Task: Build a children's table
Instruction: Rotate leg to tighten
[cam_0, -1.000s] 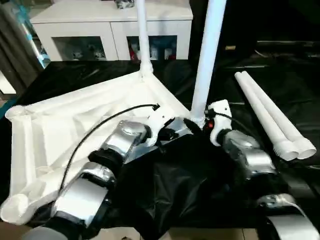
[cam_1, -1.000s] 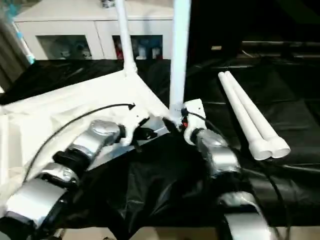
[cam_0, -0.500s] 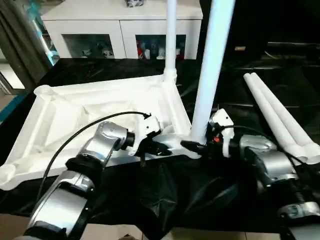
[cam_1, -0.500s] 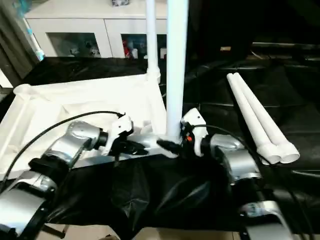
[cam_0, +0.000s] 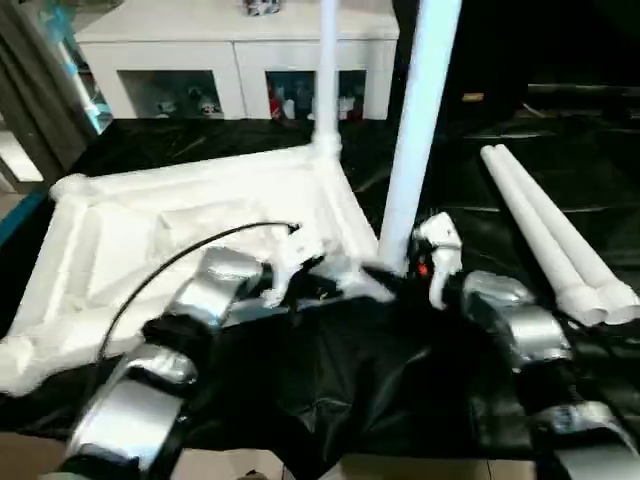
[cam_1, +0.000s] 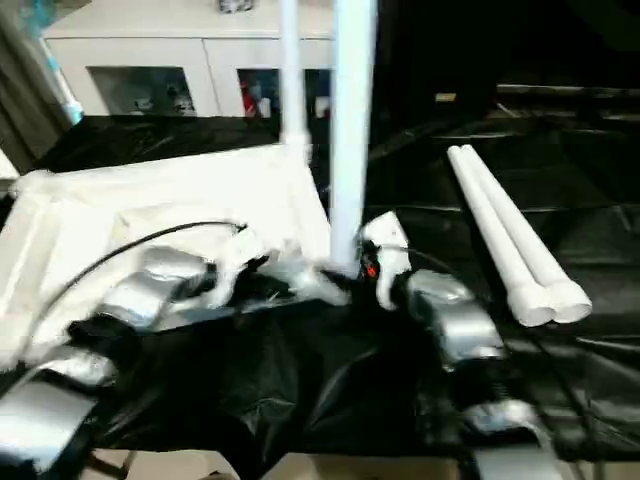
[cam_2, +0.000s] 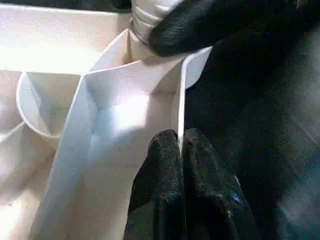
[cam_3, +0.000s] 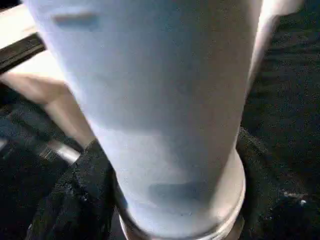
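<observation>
Left wrist view has the left gripper (cam_2: 181, 145) pinched tight on the thin rim of the table (cam_0: 150, 215), which lies upside down on the black-draped bench, ribs up. Two legs stand in its far and near right corner sockets; the near leg (cam_0: 420, 120) rises between both grippers. The right gripper (cam_0: 395, 278) sits at that leg's base, its fingers (cam_3: 75, 200) spread around the tube on either side; I cannot tell whether they press it. Two spare legs (cam_0: 545, 235) lie side by side, well apart to the right. Judged risks: if the right fingers close off-centre or push sideways, the leg may tilt or pop from its socket; the thin rim may flex or slip from the left pinch, letting the top slide on the slick cover. No writing is readable anywhere.
</observation>
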